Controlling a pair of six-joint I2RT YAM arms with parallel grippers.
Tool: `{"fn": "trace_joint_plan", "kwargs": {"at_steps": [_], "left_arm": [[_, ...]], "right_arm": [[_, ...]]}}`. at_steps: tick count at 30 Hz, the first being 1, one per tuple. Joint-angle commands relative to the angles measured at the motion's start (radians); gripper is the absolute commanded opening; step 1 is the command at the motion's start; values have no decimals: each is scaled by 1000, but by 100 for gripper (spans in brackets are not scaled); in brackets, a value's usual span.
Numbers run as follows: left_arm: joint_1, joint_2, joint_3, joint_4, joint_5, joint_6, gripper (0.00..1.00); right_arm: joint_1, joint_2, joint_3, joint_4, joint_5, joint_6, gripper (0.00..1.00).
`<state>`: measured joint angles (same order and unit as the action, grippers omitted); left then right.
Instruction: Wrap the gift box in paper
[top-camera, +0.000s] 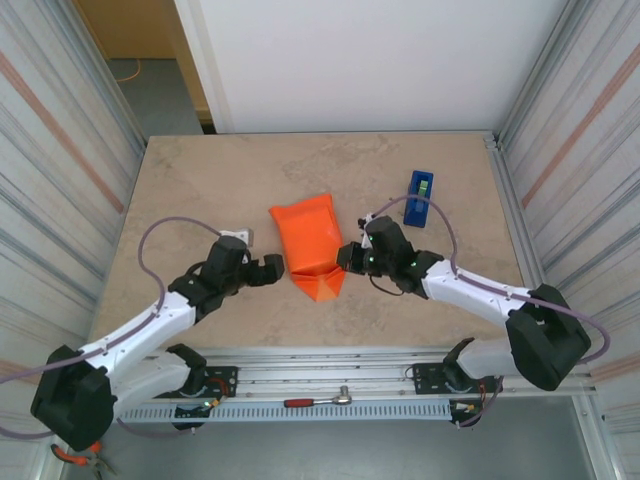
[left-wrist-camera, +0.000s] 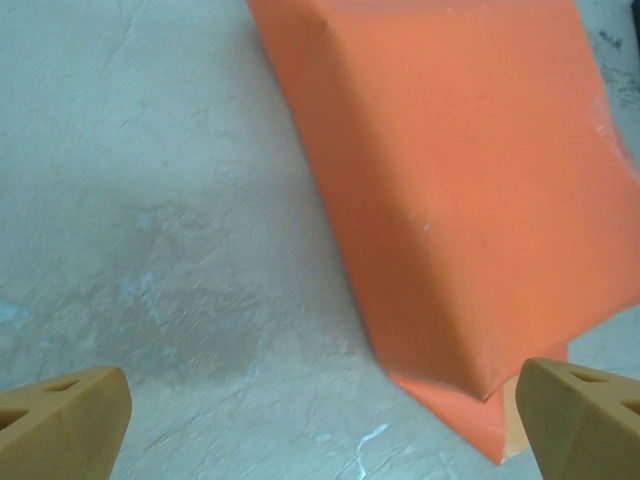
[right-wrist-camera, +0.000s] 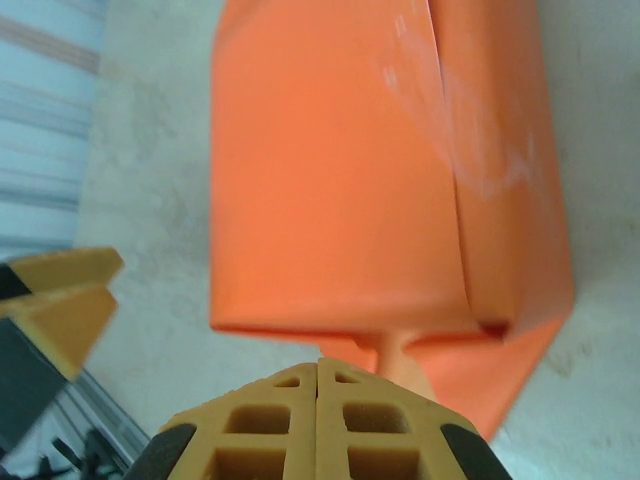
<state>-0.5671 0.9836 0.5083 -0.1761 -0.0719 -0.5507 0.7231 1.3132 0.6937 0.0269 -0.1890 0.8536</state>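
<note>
The orange paper (top-camera: 310, 240) lies folded into a parcel at the middle of the table, and the gift box is hidden inside it. A pointed flap (top-camera: 322, 288) sticks out flat at its near end. My left gripper (top-camera: 272, 268) stands open just left of that near end. In the left wrist view the paper (left-wrist-camera: 470, 180) is at the upper right, its flap tip beside my right fingertip (left-wrist-camera: 585, 415). My right gripper (top-camera: 347, 258) is shut at the parcel's near right corner. In the right wrist view a ridge of the paper (right-wrist-camera: 340, 180) runs down behind the shut gripper (right-wrist-camera: 318, 375).
A blue tape dispenser (top-camera: 419, 196) with a green roll stands at the back right. A red-handled tool (top-camera: 320, 400) lies on the rail in front of the arm bases. Ribbed walls close in both sides of the table (top-camera: 200, 190).
</note>
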Motion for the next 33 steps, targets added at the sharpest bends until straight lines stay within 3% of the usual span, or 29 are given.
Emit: {"fn": "trace_joint_plan", "kwargs": {"at_steps": [1, 7, 15, 26, 33], "left_arm": [[-8, -57, -51, 38, -55, -24, 99], [-10, -119, -115, 28, -99, -84, 99], [-8, -149, -120, -78, -143, -141, 99], [-7, -163, -149, -64, -101, -161, 99], [-7, -161, -169, -48, -75, -152, 99]], "right_arm": [[51, 19, -35, 33, 50, 14, 0], [166, 156, -9, 124, 115, 36, 0], [247, 331, 59, 209, 137, 67, 0], [222, 445, 81, 278, 200, 110, 0], [164, 462, 58, 320, 165, 124, 0]]}}
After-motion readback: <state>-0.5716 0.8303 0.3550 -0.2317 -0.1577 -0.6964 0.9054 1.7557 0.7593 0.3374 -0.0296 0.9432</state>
